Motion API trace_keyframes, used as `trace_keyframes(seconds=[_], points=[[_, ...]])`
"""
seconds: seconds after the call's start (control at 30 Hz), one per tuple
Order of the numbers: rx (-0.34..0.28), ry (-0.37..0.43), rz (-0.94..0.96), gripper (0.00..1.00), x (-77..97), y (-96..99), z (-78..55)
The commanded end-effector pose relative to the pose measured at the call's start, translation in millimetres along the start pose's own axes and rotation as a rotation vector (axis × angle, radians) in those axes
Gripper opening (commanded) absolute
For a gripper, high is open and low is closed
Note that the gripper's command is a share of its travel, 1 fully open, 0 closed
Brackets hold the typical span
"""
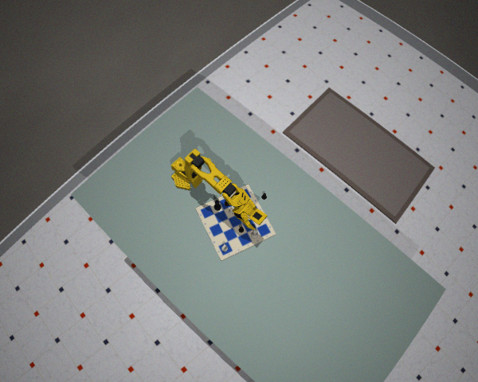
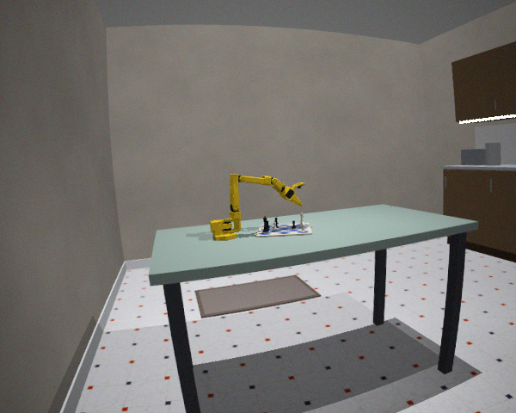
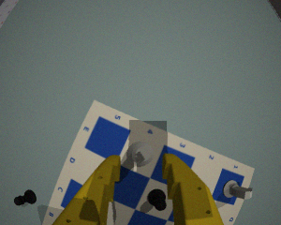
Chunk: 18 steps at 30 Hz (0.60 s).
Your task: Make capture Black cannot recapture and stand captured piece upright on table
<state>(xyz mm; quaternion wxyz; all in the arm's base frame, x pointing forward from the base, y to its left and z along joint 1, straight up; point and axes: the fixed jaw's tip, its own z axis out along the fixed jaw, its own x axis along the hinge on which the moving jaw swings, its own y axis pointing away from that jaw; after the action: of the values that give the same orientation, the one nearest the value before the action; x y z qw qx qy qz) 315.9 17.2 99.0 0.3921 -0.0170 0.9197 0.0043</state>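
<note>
The small blue-and-cream chessboard point(image 1: 209, 233) point(image 2: 285, 233) point(image 3: 84, 130) lies in front of the yellow arm. My gripper point(image 1: 250, 225) point(image 2: 300, 203) point(image 3: 140, 165) hangs above the board's far side, fingers a little apart with nothing between them. Right below it a tall white piece point(image 1: 255, 236) point(image 2: 301, 218) point(image 3: 137, 153) stands upright on a grey-shaded square. A black pawn point(image 1: 240, 228) point(image 3: 157, 199) stands one square nearer the arm. Another black piece point(image 1: 217, 204) point(image 2: 265, 224) stands at the board's near edge. A black pawn point(image 1: 264, 196) point(image 3: 24, 198) stands off the board on the table.
A second white piece point(image 1: 225, 247) point(image 3: 230, 190) stands on a blue corner square. The arm's base point(image 1: 182, 174) point(image 2: 223, 229) sits behind the board. The green table point(image 1: 313, 267) point(image 2: 360, 231) stretches wide to the right; a brown floor mat point(image 1: 356, 153) lies beyond it.
</note>
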Motion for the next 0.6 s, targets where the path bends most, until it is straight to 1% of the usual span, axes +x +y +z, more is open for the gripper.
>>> trace_keyframes(seconds=[0.0, 0.17, 0.27, 0.33, 0.43, 0.5, 0.57], points=[[0.004, -0.012, 0.016, 0.12, -4.7, -2.1, -4.1], [0.003, -0.011, 0.014, 0.12, -4.6, -1.5, -4.4], [-0.016, 0.006, -0.005, 0.13, -2.0, 6.7, -6.6], [-0.045, 0.034, -0.036, 0.15, 2.4, 19.2, -10.5], [-0.111, 0.098, -0.114, 0.18, 14.5, 47.1, -21.7], [-0.111, 0.098, -0.114, 0.18, 14.5, 47.1, -21.7], [-0.165, 0.154, -0.185, 0.21, 26.6, 68.9, -33.5]])
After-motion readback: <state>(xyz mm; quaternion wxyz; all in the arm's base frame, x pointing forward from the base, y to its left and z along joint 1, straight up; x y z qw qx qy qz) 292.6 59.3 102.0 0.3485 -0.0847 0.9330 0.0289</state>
